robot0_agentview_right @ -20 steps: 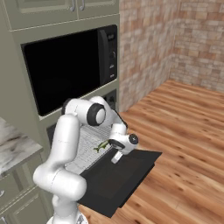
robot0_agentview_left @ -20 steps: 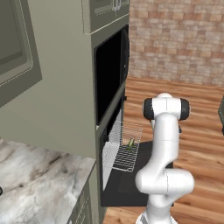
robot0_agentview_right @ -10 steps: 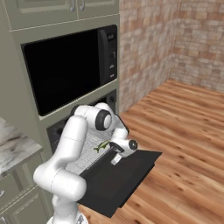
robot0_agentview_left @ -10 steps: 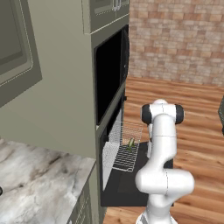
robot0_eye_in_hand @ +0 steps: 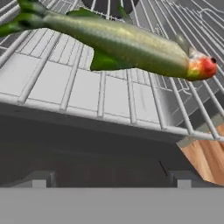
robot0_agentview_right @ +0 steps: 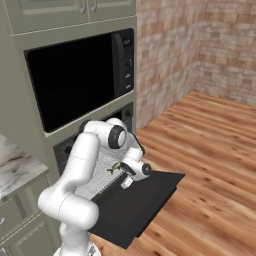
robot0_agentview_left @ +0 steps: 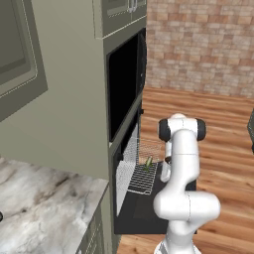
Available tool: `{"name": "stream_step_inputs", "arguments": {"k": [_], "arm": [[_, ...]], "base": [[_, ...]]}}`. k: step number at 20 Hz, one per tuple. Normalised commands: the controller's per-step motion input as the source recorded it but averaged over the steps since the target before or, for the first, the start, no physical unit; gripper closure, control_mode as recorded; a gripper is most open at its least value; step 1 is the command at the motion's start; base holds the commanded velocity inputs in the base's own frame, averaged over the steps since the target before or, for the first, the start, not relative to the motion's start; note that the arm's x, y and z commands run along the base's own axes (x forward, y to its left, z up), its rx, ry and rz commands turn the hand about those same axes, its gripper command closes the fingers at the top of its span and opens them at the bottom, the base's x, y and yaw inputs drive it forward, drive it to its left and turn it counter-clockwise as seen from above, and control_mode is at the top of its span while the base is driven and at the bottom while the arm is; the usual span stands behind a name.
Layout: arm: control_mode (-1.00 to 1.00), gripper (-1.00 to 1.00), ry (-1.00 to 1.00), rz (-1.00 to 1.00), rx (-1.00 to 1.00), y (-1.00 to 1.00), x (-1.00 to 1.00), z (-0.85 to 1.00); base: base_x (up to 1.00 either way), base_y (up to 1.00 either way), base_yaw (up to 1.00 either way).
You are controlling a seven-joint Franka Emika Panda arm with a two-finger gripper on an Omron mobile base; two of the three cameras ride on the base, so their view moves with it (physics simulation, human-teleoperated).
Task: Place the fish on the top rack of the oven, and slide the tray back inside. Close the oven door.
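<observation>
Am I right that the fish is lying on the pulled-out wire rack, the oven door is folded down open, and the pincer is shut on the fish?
Not quite: the pincer is open and holds nothing, as the hand view shows. The fish does lie on the pulled-out wire rack, and the oven door is folded down open.

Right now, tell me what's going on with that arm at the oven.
The fish lies on the top rack, which is pulled out over the lowered oven door. The gripper hangs open just in front of the rack's edge, holding nothing, its tips low and apart over the dark door. The oven stands open in the green cabinet column. So the fish is placed; the rack is not yet slid in and the door is not yet shut.
</observation>
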Motion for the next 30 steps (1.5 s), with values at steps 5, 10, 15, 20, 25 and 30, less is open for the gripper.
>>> {"name": "stream_step_inputs", "arguments": {"k": [5,10,15,20,25,30], "arm": [[-1.00,-1.00,-0.01,0.00,0.00,0.58,0.10,0.01],[-1.00,-1.00,0.00,0.00,0.00,0.73,0.30,0.00],[-1.00,-1.00,-0.04,0.00,0.00,0.77,0.27,0.15],[-1.00,-1.00,-0.24,0.00,0.00,0.67,0.14,0.33],[-1.00,-1.00,-0.22,-0.09,-0.05,-0.68,-0.81,0.05],[-1.00,-1.00,-0.03,-0.10,0.00,-1.00,-0.86,0.08]], "base": [[0.00,0.00,0.00],[0.00,0.00,0.00],[0.00,0.00,0.00],[0.00,0.00,0.00],[0.00,0.00,0.00],[0.00,0.00,0.00]]}}
